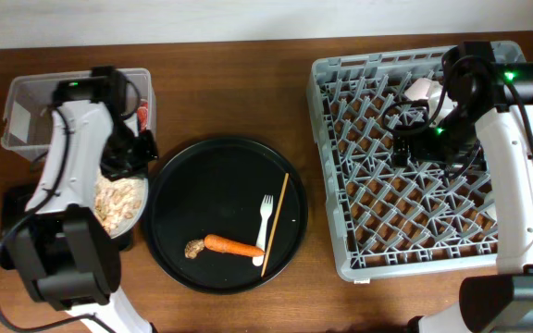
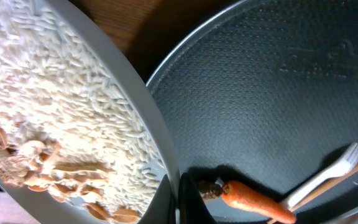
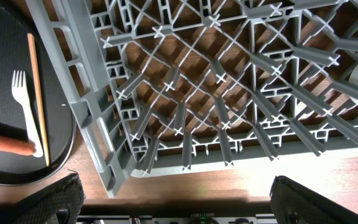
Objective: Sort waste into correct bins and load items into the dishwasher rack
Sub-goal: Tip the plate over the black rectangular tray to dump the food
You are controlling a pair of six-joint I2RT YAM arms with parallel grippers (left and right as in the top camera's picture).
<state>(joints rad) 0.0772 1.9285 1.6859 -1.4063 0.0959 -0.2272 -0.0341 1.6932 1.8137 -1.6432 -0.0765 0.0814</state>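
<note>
**Plate** [image 2: 153, 127] w/ **rice scraps** [image 2: 61, 93]: at L edge of round black tray [image 1: 163, 176], rim just beside tray rim. Lifted, not resting. L gripper [image 1: 132, 153]: jaws together, judged pinched on plate rim nearest tray.

**Carrot** [image 1: 234, 246], **brown lump** [image 1: 194, 248], **fork** [image 1: 265, 227], **chopstick** [image 1: 276, 225]: all on round tray, lower R part. Lump just L of carrot; fork and chopstick side by side, fork handle end touching carrot tip.

**Clear tub** [image 1: 26, 111]: off tray's upper L. Red wrapper [image 1: 143, 114] seen at tub wall facing tray.

**Black bin tray** [image 1: 15, 205]: L of round tray, mostly hidden by L arm.

**Rack** [image 1: 359, 240]: R of round tray, apart. Pale bowl [image 1: 421, 90] in far part. R gripper [image 3: 176, 183] hung over rack, jaws wide apart, nothing held.

**Step (judged):** waste sorting; scraps due off plate.

**Next:** plate to be kept level, carried away from round tray to a bin, tipped there. Firm rim grip req'd, else rice is spilled. Plate then owed to rack.
</note>
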